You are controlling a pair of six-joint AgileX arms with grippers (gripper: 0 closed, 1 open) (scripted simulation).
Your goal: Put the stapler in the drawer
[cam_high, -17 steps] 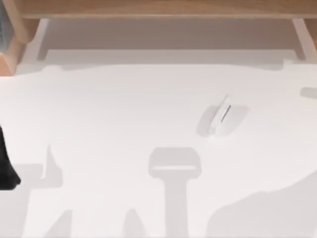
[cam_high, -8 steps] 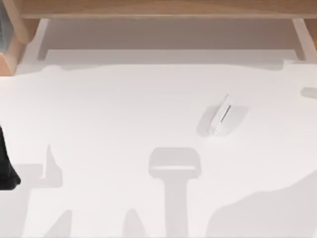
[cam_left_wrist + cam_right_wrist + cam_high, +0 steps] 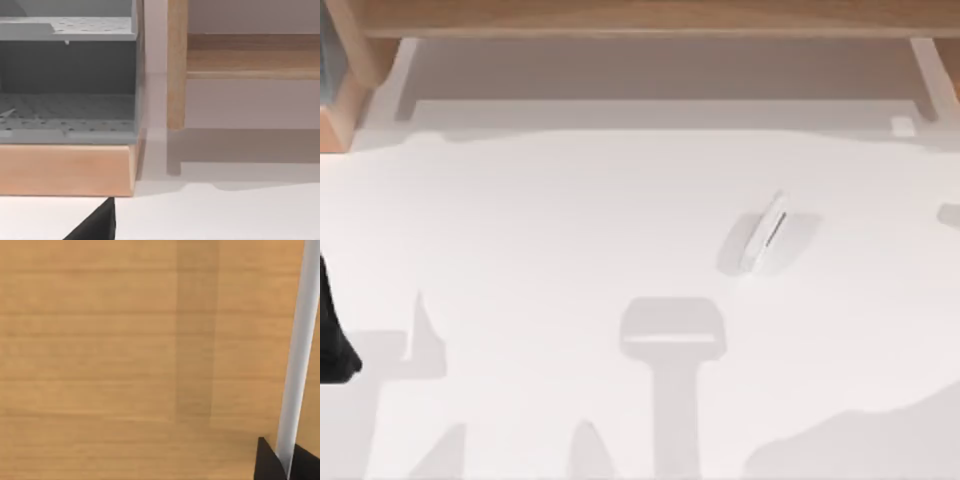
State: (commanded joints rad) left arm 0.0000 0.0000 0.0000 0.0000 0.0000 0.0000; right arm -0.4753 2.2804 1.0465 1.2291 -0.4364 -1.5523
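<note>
Top view, looking straight down: one stapler (image 3: 767,235), a slim white bar with a thin dark slit along it, lies at a slant on the white table (image 3: 540,230), right of the middle and free of any grip. Nothing touches it or stands near it, so it looks ready to be picked up from above.

Along the far edge runs the wooden board of a standing shelf, its shadow on the white table below. No open drawer shows here; stapler and shelf are well apart, with bare table between them.

At the far left edge, low in the picture, a dark shape of the left arm (image 3: 332,335) sits parked and plays no part. Its pincer cannot be judged open or closed.

Right wrist view: a white bar (image 3: 296,355) runs upright past a broad wooden panel (image 3: 125,355), and a dark pincer tip (image 3: 270,462) sits at its lower end. This is likely the drawer's handle, but whether the pincer grips it or merely rests beside it, and how wide it is spread, cannot be told.

Left wrist view: a grey perforated shelf unit (image 3: 67,75) on a wooden base, beside one wooden post (image 3: 176,65).

Judging by this, the stapler has not yet been lifted.
</note>
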